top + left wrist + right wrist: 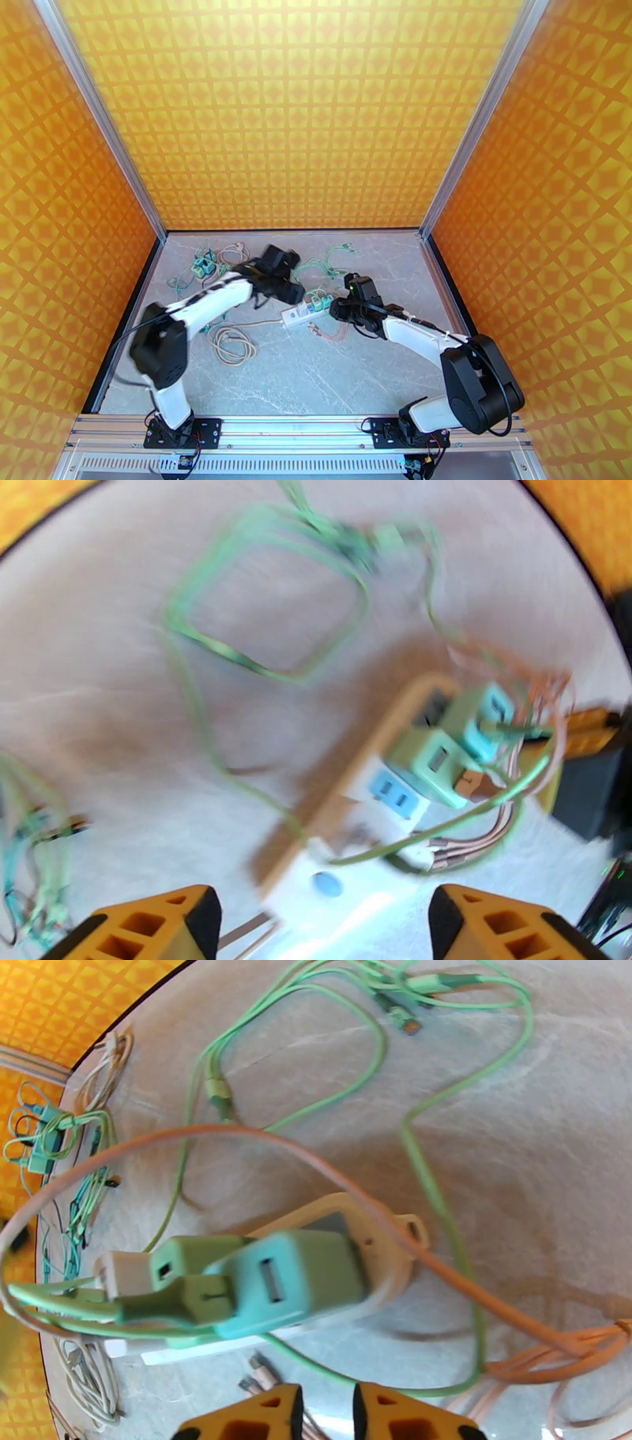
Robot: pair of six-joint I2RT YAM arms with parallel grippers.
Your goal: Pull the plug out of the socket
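Observation:
A white power strip, the socket [294, 316], lies mid-table with green plugs [318, 300] seated at its right end. In the left wrist view the socket [347, 851] runs up between my orange fingers [158, 922], and two green plugs [434, 764] stand on it. My left gripper [288, 294] hovers over the strip's left part, open wide with nothing in it. My right gripper [338, 309] sits just right of the plugs. In the right wrist view the nearest teal plug [292, 1284] lies ahead of my right gripper [328, 1414], whose fingers stand a narrow gap apart, holding nothing.
A beige cable coil [231, 343] lies front left. More green adapters and cords [204, 264] sit at the back left, and a green cable [332, 256] loops behind the strip. An orange-pink cord [442, 1268] crosses over the strip. Orange walls enclose the table.

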